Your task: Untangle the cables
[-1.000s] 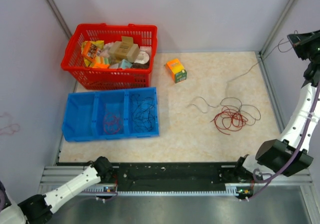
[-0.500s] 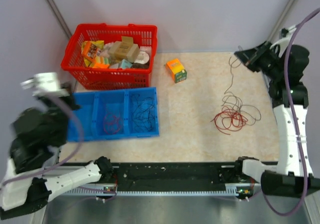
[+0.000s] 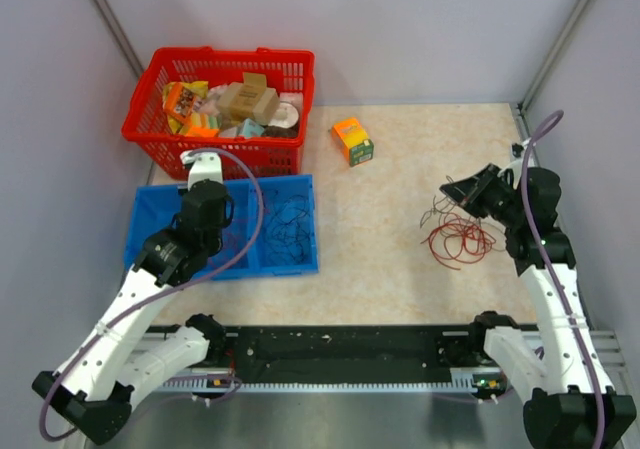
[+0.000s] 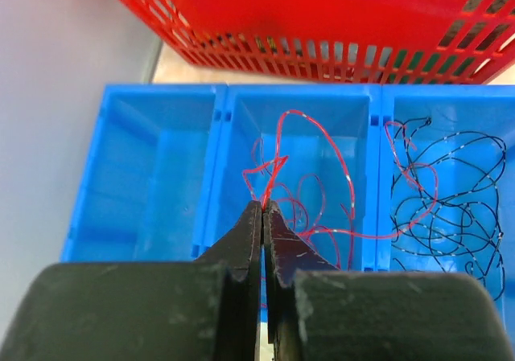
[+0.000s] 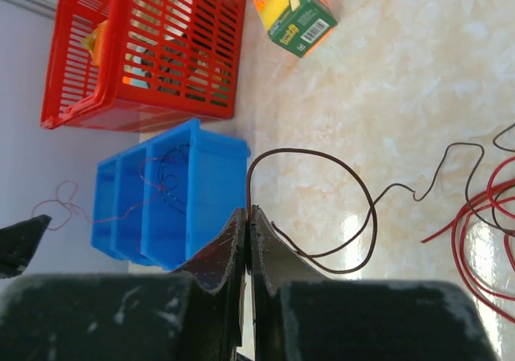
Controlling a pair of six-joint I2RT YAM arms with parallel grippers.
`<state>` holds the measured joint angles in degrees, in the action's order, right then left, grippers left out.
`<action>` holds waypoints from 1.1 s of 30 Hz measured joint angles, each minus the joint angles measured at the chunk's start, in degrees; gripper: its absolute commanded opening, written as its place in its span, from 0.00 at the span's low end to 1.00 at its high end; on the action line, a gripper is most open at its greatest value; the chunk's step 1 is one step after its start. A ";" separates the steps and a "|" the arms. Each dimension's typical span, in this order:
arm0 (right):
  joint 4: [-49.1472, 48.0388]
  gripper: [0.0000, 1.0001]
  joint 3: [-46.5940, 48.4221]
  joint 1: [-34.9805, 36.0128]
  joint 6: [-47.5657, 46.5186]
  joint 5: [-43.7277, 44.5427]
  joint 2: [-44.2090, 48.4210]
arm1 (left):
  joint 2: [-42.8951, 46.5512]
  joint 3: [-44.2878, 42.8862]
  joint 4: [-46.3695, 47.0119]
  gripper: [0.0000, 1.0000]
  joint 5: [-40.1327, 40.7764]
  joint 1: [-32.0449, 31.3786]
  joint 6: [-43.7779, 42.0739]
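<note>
A tangle of red and dark cables (image 3: 460,234) lies on the surface (image 3: 380,259). The right gripper (image 5: 248,213) pinches a dark strand; the left gripper (image 4: 263,207) pinches red wire above the blue bin's (image 3: 160,269) middle compartment. Black wires fill the right compartment. Nearby: orange box (image 3: 352,139), red basket (image 3: 215,154) of packages.

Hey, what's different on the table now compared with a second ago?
The left gripper swung in over the blue three-compartment bin, fingers shut on a thin red wire. The right gripper came down from high right to the red-and-brown wire pile, pinching a dark brown wire. The red basket and orange box stayed put.
</note>
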<state>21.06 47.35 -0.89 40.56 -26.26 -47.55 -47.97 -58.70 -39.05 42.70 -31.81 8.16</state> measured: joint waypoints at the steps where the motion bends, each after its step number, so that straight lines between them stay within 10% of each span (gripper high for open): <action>1: 0.15 0.00 -0.24 0.00 -0.02 -0.04 0.72 | 0.24 1.55 -0.02 0.00 -1.33 1.38 1.68; 21: -1.36 0.00 -1.42 0.02 0.00 -0.81 2.82 | 14.21 -11.78 2.10 0.00 -7.91 4.76 7.91; 33: -1.25 0.00 -3.85 0.02 -0.07 -0.85 4.52 | 8.68 1.20 1.99 0.00 -10.29 4.76 10.27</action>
<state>19.81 43.51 -0.86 40.49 -27.11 -43.03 -39.29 -57.49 -37.06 32.40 -27.05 18.44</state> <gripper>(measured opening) 0.008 0.010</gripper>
